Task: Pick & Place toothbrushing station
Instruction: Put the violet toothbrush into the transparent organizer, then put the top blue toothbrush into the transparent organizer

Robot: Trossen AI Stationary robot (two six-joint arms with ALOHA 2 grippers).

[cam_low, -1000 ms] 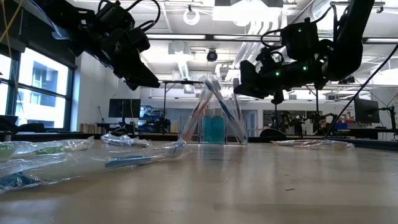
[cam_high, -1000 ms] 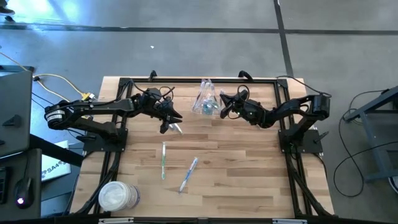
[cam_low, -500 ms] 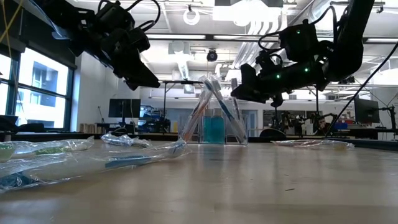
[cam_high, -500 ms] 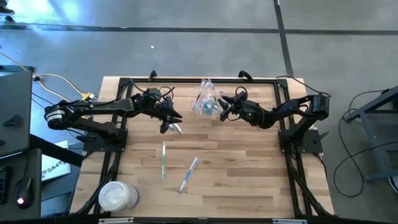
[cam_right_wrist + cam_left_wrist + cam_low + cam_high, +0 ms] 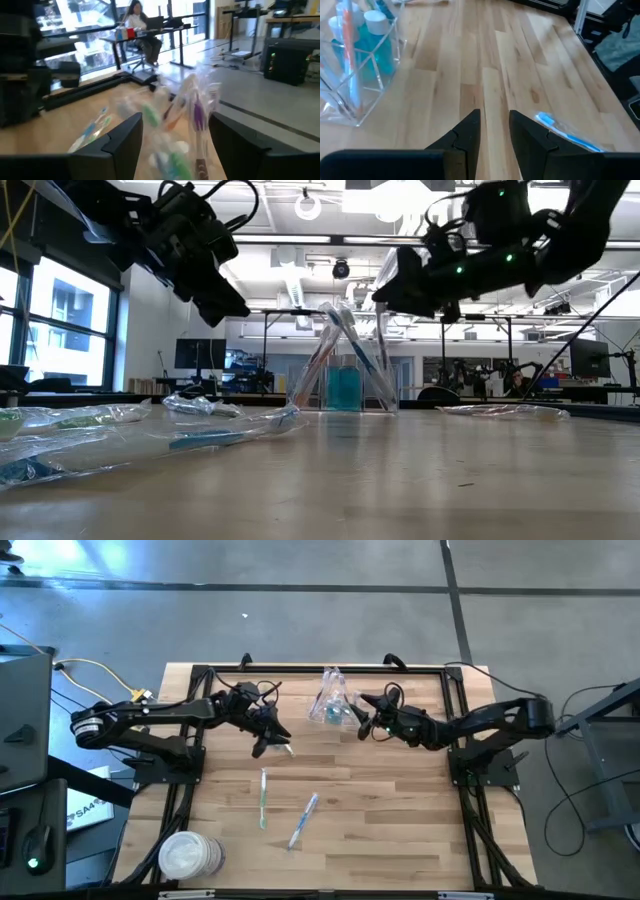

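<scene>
Ahead of right gripper [image 5: 364, 726]: clear cup [image 5: 330, 700] with upright toothbrushes blocks.
Under left gripper [image 5: 272, 744]: wrapped toothbrushes.
Beyond its fingertips: wrapped toothbrushes [image 5: 264, 797].

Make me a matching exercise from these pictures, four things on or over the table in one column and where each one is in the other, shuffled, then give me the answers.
Things:
1. clear cup
2. stack of white discs
3. left tool
4. right tool

Places, in the high view:
A. near left corner of the table
B. just right of the cup
C. far edge, at the middle
D. above the table, left of the cup

Pairs: 1-C, 2-A, 3-D, 4-B
</scene>
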